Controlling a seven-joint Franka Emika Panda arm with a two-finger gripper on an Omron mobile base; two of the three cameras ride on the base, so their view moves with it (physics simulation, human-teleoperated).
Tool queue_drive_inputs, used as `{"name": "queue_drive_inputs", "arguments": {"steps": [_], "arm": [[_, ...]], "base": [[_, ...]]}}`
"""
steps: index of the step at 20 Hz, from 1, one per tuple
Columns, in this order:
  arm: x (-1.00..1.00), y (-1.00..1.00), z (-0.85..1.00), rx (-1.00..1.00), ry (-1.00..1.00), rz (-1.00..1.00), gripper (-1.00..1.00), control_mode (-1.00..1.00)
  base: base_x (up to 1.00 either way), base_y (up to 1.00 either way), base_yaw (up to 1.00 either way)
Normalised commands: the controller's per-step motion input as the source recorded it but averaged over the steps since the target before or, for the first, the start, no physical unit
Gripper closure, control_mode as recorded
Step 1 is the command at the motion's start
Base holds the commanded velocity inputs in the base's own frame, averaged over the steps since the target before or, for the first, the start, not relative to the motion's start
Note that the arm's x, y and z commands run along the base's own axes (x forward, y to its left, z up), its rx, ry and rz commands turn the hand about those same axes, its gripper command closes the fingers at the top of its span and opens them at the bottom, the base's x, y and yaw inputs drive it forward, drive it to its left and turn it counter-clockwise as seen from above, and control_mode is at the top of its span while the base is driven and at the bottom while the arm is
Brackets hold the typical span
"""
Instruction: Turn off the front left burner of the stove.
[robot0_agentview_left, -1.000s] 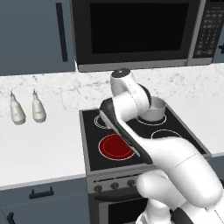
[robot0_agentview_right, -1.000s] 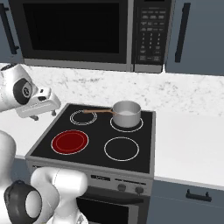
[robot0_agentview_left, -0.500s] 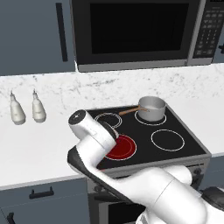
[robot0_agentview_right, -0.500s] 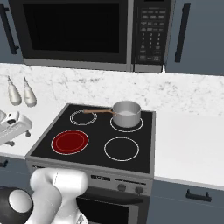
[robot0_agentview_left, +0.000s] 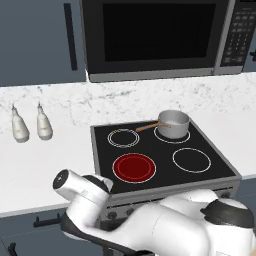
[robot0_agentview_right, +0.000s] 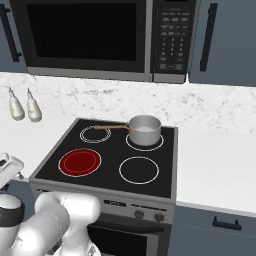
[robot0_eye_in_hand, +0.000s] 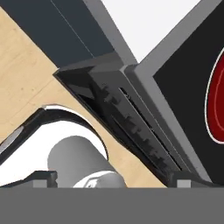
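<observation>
Worry is we grab the wrong knob on the stove (robot0_agentview_right: 102, 200), front left burner (robot0_agentview_left: 133, 167) glowing red, can't tell how wide our pincer sits.

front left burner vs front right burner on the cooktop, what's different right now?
The front left burner glows red inside; the front right burner is black inside. The front left has a white outer ring and a thin reddish inner ring, the front right a single one. The front left zone looks slightly larger. Both are bare round zones on the black glass stove, with no pot on them.
</observation>
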Motion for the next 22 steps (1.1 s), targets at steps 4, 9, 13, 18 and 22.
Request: {"name": "queue_drive_inputs", "arguments": {"steps": [4,9,13,18,22], "arm": [[0.0,0.0,-0.85,-0.06,-0.04,0.02,-1.0,-1.0],[0.0,0.0,-0.61,0.15,-0.13,-0.01,-1.0,-1.0],[0.02,-0.06,-0.26,0.19,-0.2,-0.06,-1.0,-1.0],[0.11,-0.33,-0.09,0.21,-0.22,-0.08,-1.0,-1.0],[0.19,-0.56,-0.06,0.03,-0.2,-0.01,-1.0,-1.0]], "base": [[0.0,0.0,0.0],[0.0,0.0,0.0],[0.0,0.0,0.0],[0.0,0.0,0.0],[0.0,0.0,0.0]]}}
